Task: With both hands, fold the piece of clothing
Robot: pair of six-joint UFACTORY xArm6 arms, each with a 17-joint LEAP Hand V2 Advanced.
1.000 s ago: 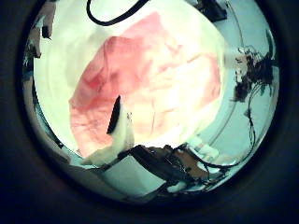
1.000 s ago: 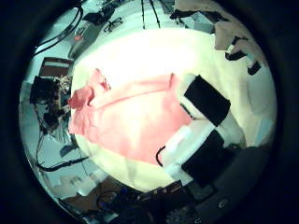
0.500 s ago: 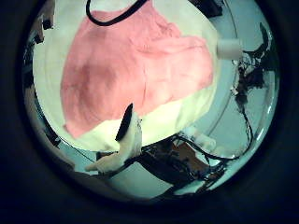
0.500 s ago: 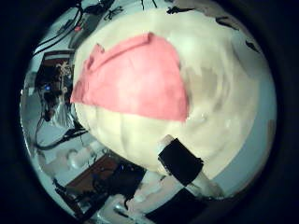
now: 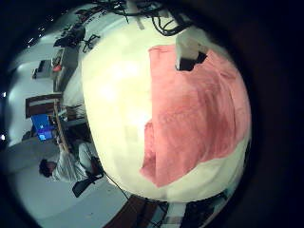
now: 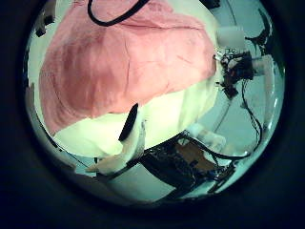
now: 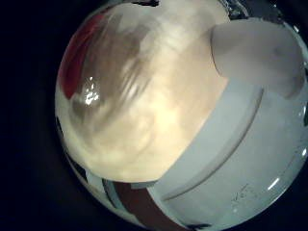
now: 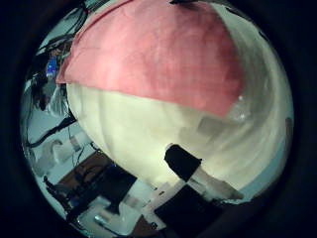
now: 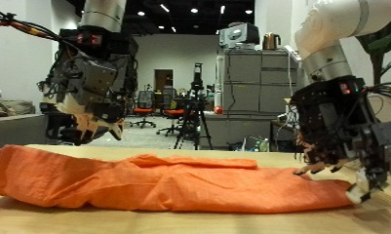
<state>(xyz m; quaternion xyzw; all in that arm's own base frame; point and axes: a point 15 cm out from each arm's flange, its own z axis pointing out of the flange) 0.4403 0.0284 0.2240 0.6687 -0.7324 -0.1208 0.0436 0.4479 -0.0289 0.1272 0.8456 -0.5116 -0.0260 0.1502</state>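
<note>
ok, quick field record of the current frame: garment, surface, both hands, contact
garment: orange cloth, lying crumpled in a long strip across the table
surface: pale tabletop
left hand: above one end of the cloth, fingers hanging loosely, clear of the fabric
right hand: low at the other end, fingertips at the cloth's edge
contact: no visible grasp by either hand; right-hand touch unclear

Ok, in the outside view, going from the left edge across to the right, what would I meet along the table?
Left hand hanging above the garment's end → orange garment stretched along the table → right hand, its fingers down by the garment's other end.
</note>
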